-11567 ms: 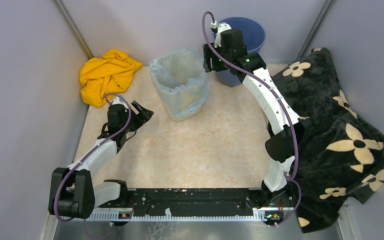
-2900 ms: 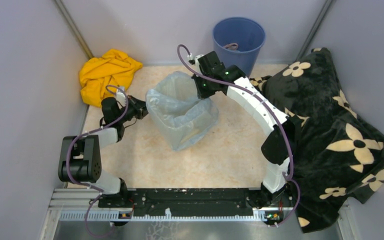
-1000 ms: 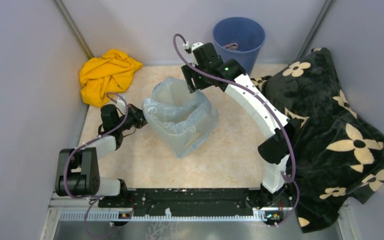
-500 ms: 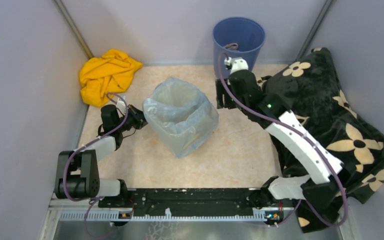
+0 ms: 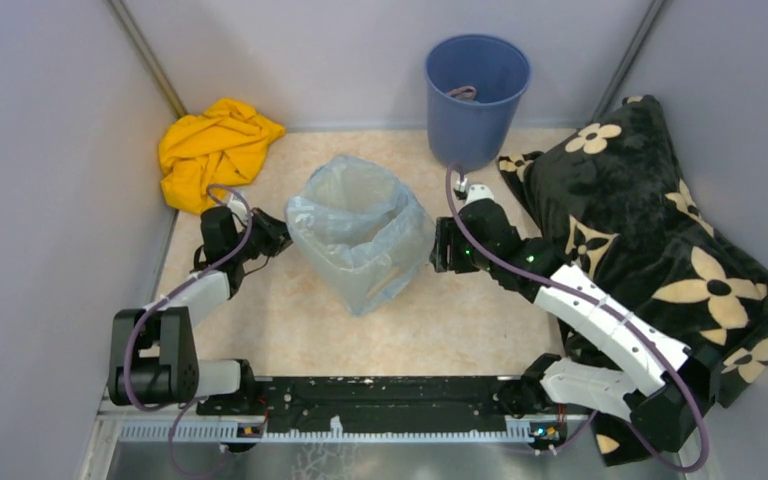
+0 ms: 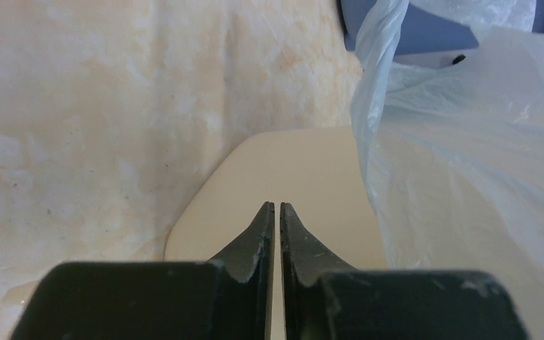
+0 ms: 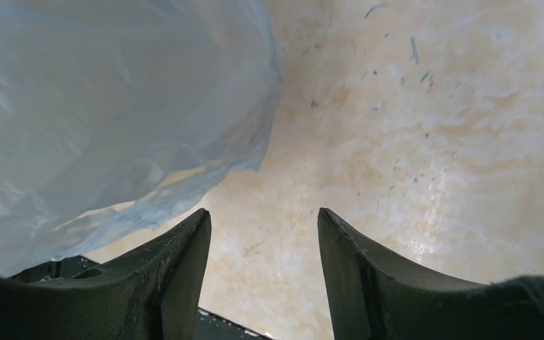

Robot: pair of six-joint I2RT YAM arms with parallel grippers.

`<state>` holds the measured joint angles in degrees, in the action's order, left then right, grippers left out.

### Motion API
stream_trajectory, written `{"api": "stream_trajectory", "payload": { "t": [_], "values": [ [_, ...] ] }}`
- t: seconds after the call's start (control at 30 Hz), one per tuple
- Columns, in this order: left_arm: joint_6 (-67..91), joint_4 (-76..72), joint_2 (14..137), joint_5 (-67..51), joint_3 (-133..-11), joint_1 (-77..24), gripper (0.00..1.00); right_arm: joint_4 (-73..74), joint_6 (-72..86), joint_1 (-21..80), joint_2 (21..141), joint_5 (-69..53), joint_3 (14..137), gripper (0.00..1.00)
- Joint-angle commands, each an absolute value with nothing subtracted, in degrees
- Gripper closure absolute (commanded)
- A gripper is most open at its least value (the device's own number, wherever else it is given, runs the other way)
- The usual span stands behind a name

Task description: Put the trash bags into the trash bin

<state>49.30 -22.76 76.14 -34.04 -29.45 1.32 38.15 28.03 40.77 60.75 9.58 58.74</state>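
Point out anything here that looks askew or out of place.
The trash bag sits lopsided on the bin. It billows loosely around it instead of lying smooth, and by the left gripper a patch of the bin's cream plastic shows bare. Nothing looks spilled or broken.

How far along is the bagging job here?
Done: the trash bag lines the trash bin, its edge draped over the rim. In hand: nothing; the left gripper is shut beside the bin wall, the right gripper open by the bag. Remaining: perhaps only tidying the overhang.
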Motion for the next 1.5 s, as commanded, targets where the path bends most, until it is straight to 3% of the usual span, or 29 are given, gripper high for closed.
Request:
{"api": "stream_trajectory", "payload": {
  "t": [0.0, 0.23, 0.5, 0.63, 0.97, 1.17, 1.33, 1.47],
  "values": [
    [45.7, -16.9, 72.8, -27.6, -32.5, 1.4, 0.87, 29.0, 32.7, 42.3, 59.0, 4.6, 56.0, 0.43],
    [45.0, -15.0, 72.0, -22.5, -35.7, 1.7, 0.82, 23.0, 34.7, 43.8, 59.2, 3.8, 53.1, 0.43],
    [46.7, -18.6, 80.2, -27.7, -41.2, 3.5, 0.83, 18.4, 36.8, 44.1, 60.8, 6.8, 49.1, 0.44],
    [48.0, -21.8, 85.8, -33.7, -44.9, 3.5, 0.84, 16.2, 37.8, 44.0, 61.7, 7.7, 47.0, 0.49],
    [58.5, -47.8, 96.9, -47.3, -44.5, 1.7, 0.87, 12.1, 39.5, 44.9, 64.2, 9.6, 44.6, 0.52],
    [62.8, -59.0, 98.6, -51.3, -41.6, -1.4, 0.87, 10.6, 39.6, 45.0, 66.1, 10.6, 44.4, 0.69],
    [61.4, -58.9, 96.2, -50.8, -37.5, -1.7, 0.89, 9.0, 39.6, 45.0, 67.9, 10.7, 43.9, 0.85],
    [59.3, -57.1, 94.7, -50.2, -34.9, -1.7, 0.9, 7.9, 39.5, 45.0, 69.3, 11.1, 43.5, 0.9]
  ]
}}
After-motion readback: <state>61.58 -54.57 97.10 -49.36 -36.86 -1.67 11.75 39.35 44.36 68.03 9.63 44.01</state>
